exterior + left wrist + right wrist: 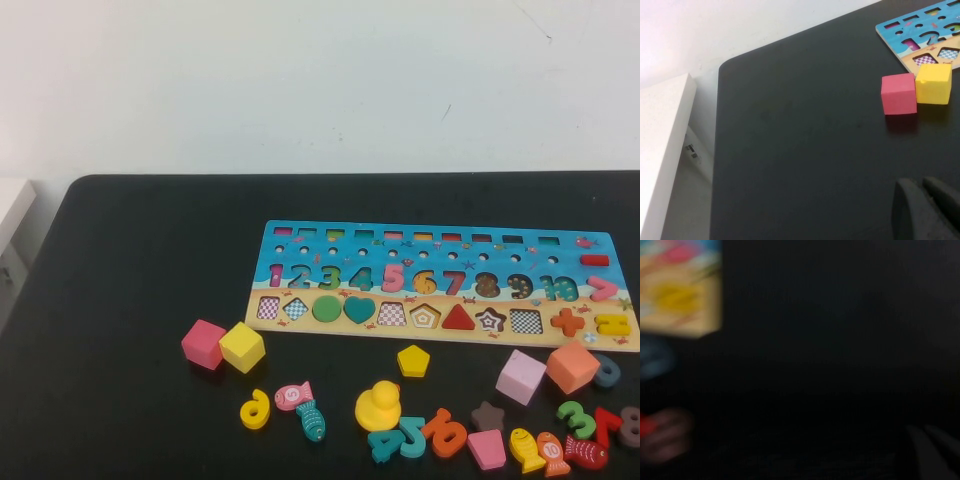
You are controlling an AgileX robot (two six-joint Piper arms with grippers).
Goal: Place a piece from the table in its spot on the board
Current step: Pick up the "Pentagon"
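Observation:
The small flat yellow pentagon piece lies on the black table, just in front of the board. The board has a blue top, coloured numbers and a row of shape slots, and its pentagon slot is empty. Neither arm shows in the high view. My left gripper is shut and empty, high over bare table to the left of the board's corner. My right gripper is shut and empty, over dark table beside a blurred board corner.
A pink cube and a yellow cube sit left of the piece. A yellow duck, loose numbers, fish, a pale pink cube and an orange cube crowd the front right. A white shelf stands beyond the table's left edge.

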